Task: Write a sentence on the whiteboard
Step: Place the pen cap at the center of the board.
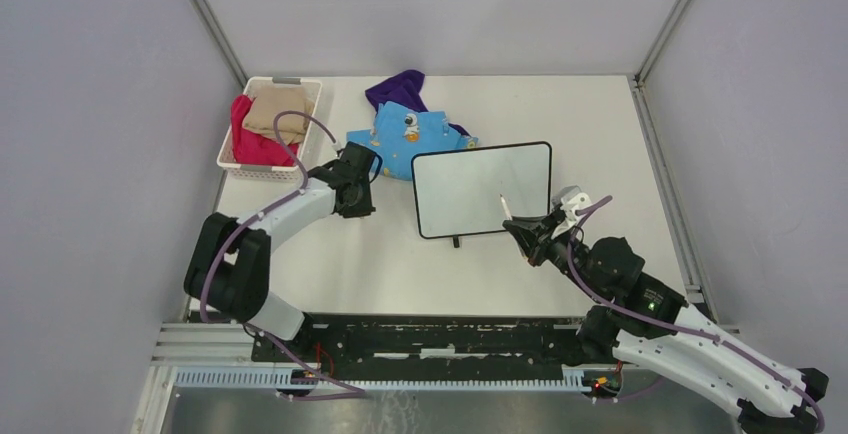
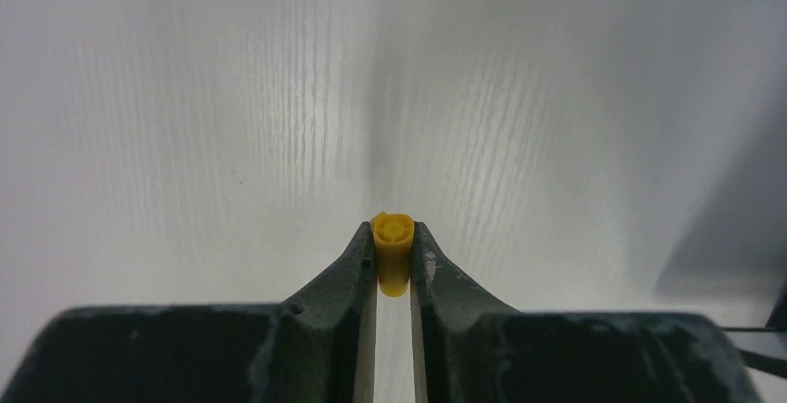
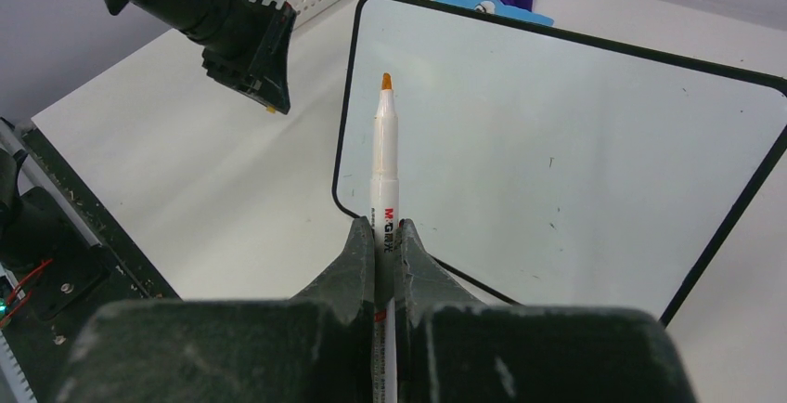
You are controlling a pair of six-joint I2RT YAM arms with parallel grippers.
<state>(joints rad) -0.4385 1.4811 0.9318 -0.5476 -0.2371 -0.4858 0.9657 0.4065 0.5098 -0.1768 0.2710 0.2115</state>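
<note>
On a white table (image 1: 330,274) inside grey walls, the blank black-framed white whiteboard (image 1: 480,189) is standing at centre. At the left wrist, the left gripper (image 2: 393,236) is pinching a small yellow plastic cap (image 2: 393,262). At the right wrist, the right gripper (image 3: 384,231) is clamping an uncapped orange-tipped white marker (image 3: 383,157) in front of the board; writing seems about to start, needing the tip brought forward.

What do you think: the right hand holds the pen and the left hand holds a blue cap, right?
No. The left hand holds a yellow cap, not a blue one, as the left wrist view shows. The right hand does hold the pen.
</note>
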